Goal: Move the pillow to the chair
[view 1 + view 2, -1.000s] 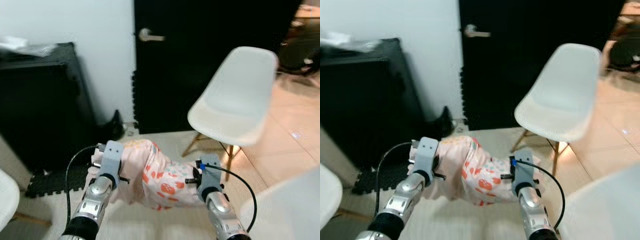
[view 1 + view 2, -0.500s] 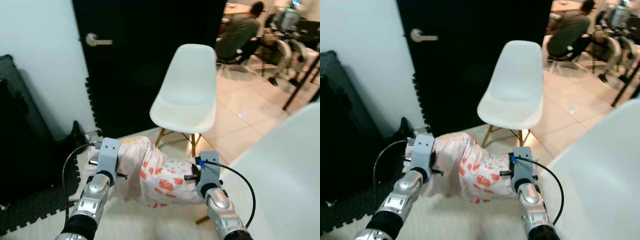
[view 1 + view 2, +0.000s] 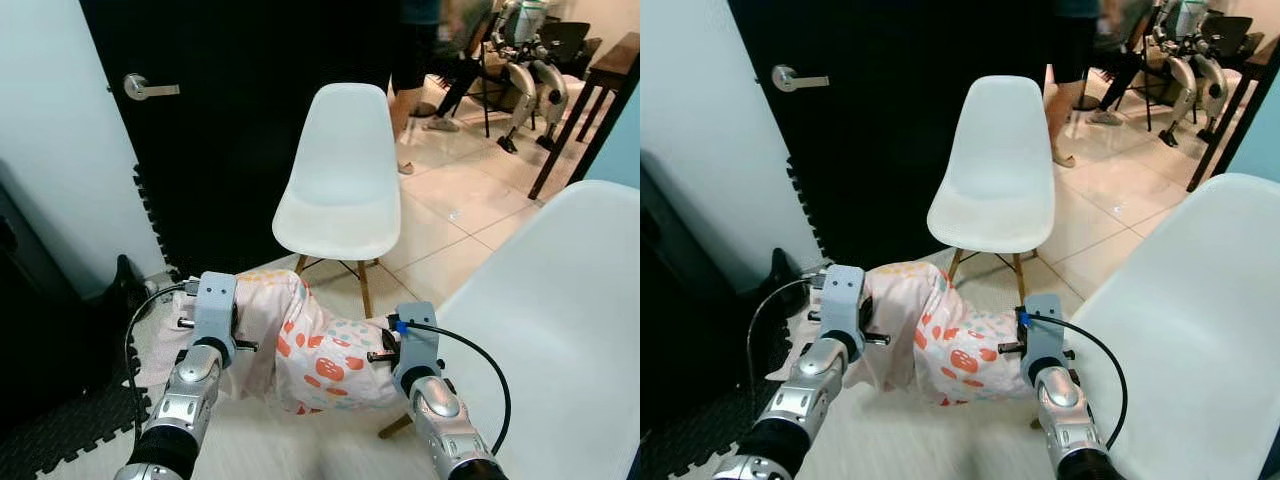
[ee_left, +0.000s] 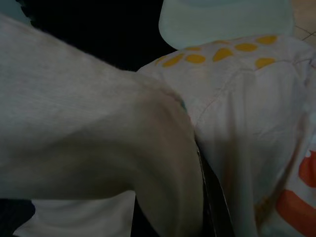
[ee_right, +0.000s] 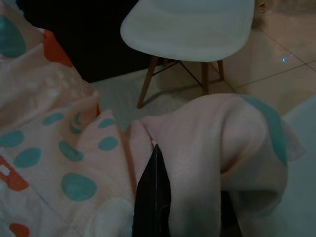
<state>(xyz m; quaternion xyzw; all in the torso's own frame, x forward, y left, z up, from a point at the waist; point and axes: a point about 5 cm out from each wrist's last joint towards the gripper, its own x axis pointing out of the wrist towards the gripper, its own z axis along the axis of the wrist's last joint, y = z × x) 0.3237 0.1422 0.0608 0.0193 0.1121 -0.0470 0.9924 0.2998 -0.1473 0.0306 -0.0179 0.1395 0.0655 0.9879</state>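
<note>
Both eye views look forward and down from the robot's head, over its two arms, toward the white chair (image 3: 340,190) standing far ahead before the black door (image 3: 250,120). They share nearly the whole scene, the right eye set a little to the right. The left wrist view sits very near the pillow (image 4: 237,118), facing along its cloth toward the chair seat. The right wrist view is just as near, looking past pillow cloth to the same chair seat and its wooden legs.
</note>
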